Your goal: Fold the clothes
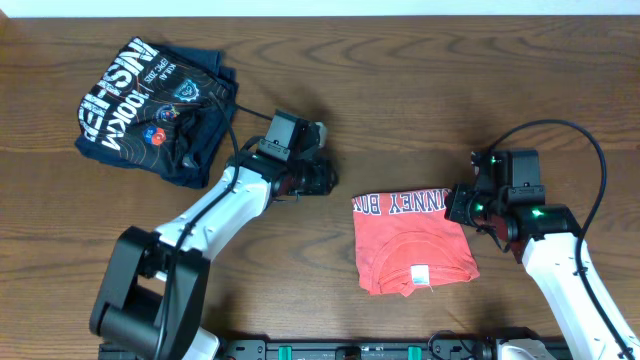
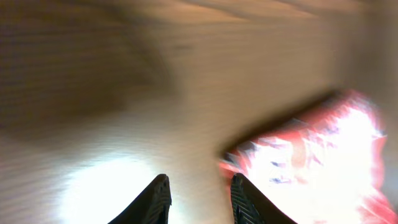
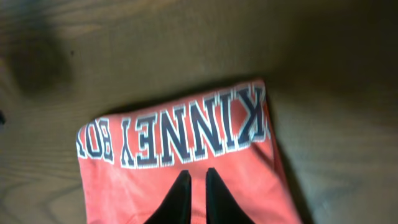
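The clothes, an orange-red T-shirt [image 1: 415, 240], lie folded into a rough square right of the table's middle, with white-edged lettering along the far edge and a small white neck label [image 1: 420, 275] near the front. My left gripper [image 1: 330, 184] sits just off the shirt's left corner. In the blurred left wrist view it [image 2: 200, 198] is open over bare wood, and the shirt [image 2: 323, 155] lies to its right. My right gripper [image 1: 456, 207] is at the shirt's right edge. In the right wrist view it [image 3: 198, 182] hovers over the shirt [image 3: 155, 180], jaws a narrow slit apart.
A dark navy folded shirt [image 1: 155, 100] with white lettering and colourful logos lies at the far left of the wooden table [image 1: 420, 90]. The left arm reaches across the table's middle, close beside that navy shirt.
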`<action>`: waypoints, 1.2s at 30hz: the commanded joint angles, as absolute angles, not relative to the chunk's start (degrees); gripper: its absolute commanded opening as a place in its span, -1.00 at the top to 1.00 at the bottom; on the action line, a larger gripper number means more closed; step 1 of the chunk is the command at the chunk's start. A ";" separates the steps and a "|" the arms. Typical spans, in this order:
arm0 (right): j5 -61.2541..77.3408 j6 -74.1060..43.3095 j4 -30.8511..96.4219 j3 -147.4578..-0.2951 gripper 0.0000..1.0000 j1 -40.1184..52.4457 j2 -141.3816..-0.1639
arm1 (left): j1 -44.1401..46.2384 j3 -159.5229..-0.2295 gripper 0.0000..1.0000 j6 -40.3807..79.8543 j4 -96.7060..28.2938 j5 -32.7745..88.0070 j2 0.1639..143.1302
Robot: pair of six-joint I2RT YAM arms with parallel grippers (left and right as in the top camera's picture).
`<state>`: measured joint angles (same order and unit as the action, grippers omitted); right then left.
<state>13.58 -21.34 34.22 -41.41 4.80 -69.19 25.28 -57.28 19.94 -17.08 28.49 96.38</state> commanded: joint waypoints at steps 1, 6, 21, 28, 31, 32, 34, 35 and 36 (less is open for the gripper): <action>10.41 -17.26 32.40 -41.19 0.76 5.63 -70.46 | 28.69 -58.67 0.30 17.80 -18.70 38.54 94.06; 7.09 -17.34 28.80 -41.19 0.63 5.43 -76.44 | 35.70 -57.41 0.29 17.85 -19.64 35.66 95.46; 10.00 -22.17 21.17 -41.47 0.97 3.97 -93.86 | 38.46 -55.90 0.30 28.60 -20.56 27.59 107.39; 20.56 -15.31 22.98 -41.69 0.73 2.79 -81.91 | 28.73 -56.84 0.31 23.57 -22.61 23.79 107.26; 25.39 -14.90 25.87 -41.69 0.64 3.03 -77.23 | 25.61 -57.45 0.31 21.39 -24.40 27.97 106.43; 26.04 -14.90 26.85 -41.69 0.63 3.31 -76.42 | 24.99 -57.47 0.30 20.93 -24.58 30.63 105.89; 26.41 -14.24 29.15 -41.67 0.65 4.23 -75.92 | 24.67 -57.45 0.29 20.58 -24.91 35.11 104.53; 26.39 -13.65 29.85 -41.56 0.67 4.73 -76.14 | 24.73 -57.45 0.28 20.58 -25.04 36.67 103.77; 26.39 -13.04 30.22 -41.32 0.68 5.32 -76.53 | 24.95 -57.45 0.24 20.58 -25.04 37.89 103.02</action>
